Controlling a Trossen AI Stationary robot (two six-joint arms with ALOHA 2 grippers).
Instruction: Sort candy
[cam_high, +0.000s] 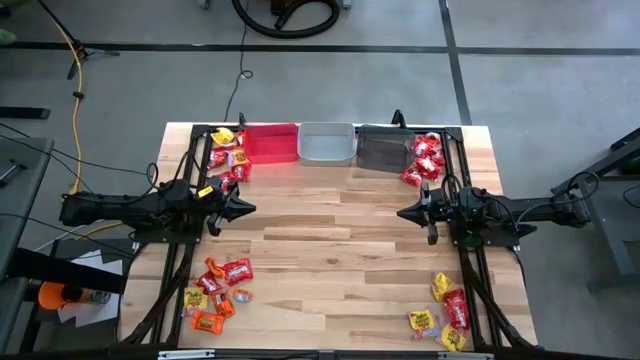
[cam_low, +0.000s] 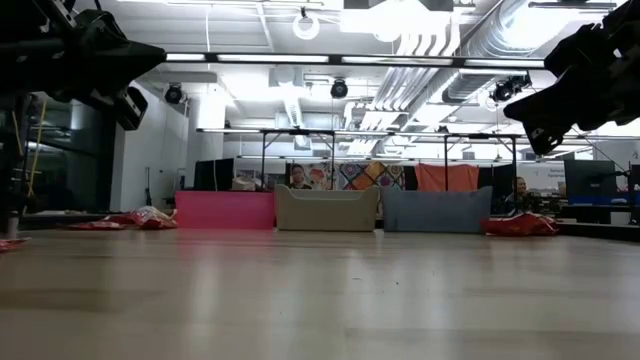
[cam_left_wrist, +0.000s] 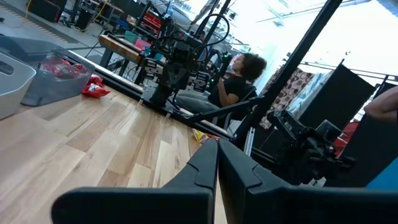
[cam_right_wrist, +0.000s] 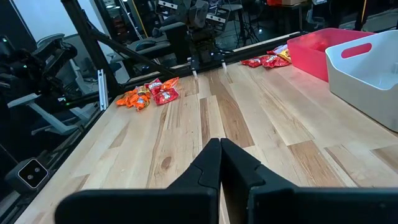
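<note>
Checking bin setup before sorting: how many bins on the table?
3, side by side along the far edge in the high view: red bin on the left, clear grey bin in the middle, dark bin on the right.

The pale wooden counter (cam_high: 320, 250) carries three bins in a row at its far edge: red bin (cam_high: 270, 142), clear grey bin (cam_high: 327, 144), dark bin (cam_high: 385, 148). The candy (cam_high: 228, 158) lies in heaps near all four corners; a few pieces may be inside the dark bin.
</note>
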